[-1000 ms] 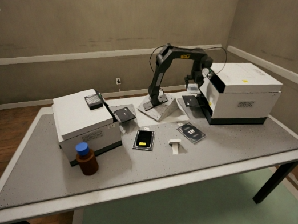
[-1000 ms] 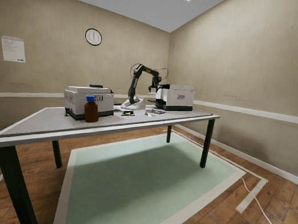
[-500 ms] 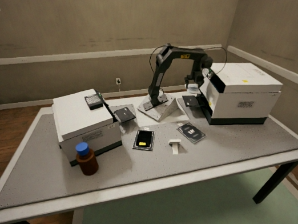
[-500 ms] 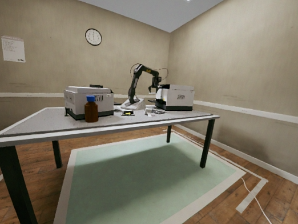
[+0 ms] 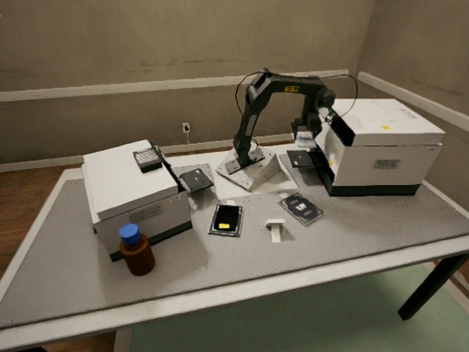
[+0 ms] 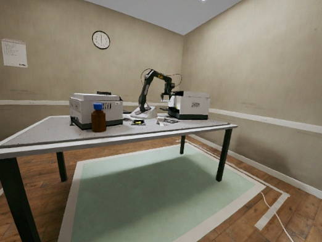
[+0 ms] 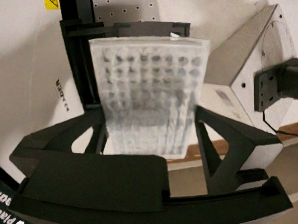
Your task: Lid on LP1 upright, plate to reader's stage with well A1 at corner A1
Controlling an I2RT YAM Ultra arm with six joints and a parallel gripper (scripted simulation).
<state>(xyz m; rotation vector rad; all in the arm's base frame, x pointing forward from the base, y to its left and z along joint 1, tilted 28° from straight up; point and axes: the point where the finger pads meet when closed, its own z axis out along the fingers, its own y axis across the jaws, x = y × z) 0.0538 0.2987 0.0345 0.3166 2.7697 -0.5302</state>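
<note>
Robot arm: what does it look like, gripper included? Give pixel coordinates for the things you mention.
The arm (image 5: 265, 92) (image 6: 147, 84) is matte black or dark grey, with chunky angular links, a lighter grey strip on one link, a yellow marking on the upper link and a thin black cable looping outside. The gripper (image 5: 306, 133) (image 6: 166, 99) (image 7: 150, 110) is black too, with two open-framed, roughly triangular fingers.

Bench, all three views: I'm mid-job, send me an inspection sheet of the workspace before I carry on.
Surface: speckled grey deck, bearing two instruments and the arm.
Plate: clear, many-welled, held in the hand near the reader; well A1 unreadable.
Lid: cannot make it out.
Reader's stage: dark pad, plate not on it.
Dispenser: dark block on top.
Clutter: brown bottle, upright, blue-capped, beside the dispenser.
Hand: closed on the plate.
Cables: thin lead looping off the arm; white cord on the floor.
Surroundings: wall clock; people, nothing seen.
</note>
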